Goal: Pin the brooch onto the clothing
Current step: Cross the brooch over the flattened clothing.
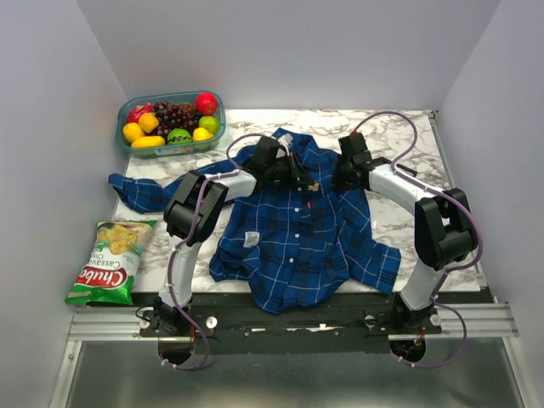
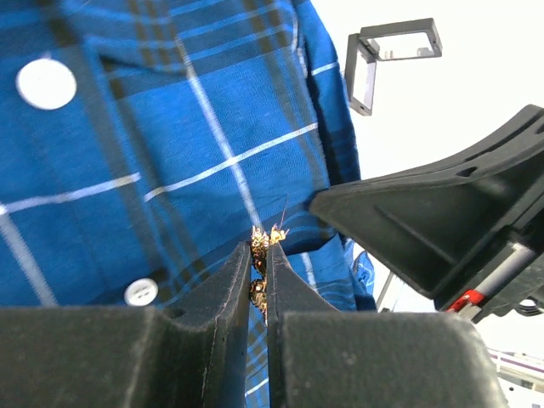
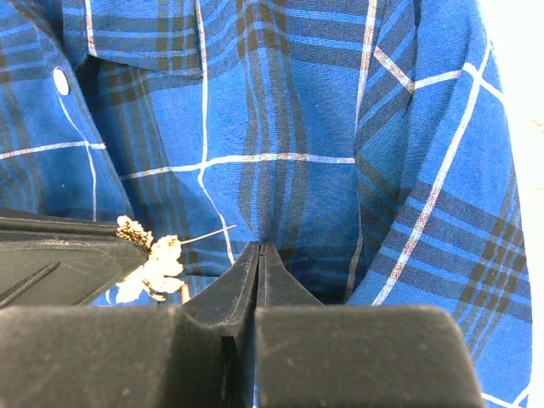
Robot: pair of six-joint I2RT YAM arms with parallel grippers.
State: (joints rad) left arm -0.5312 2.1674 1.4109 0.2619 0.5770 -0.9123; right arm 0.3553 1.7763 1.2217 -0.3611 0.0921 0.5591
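Nearest me the shirt (image 1: pixel 285 255) lies front-up on the bench (image 1: pixel 399 221); over its chest my left gripper (image 2: pixel 260 248) is clenched on the brooch (image 3: pixel 151 259), its thin pin pointing at the cloth. Just beside it my right gripper (image 3: pixel 259 246) is clamped on a raised ridge of fabric. I judge we're at the piercing step: next, steer the pin through that ridge, gently
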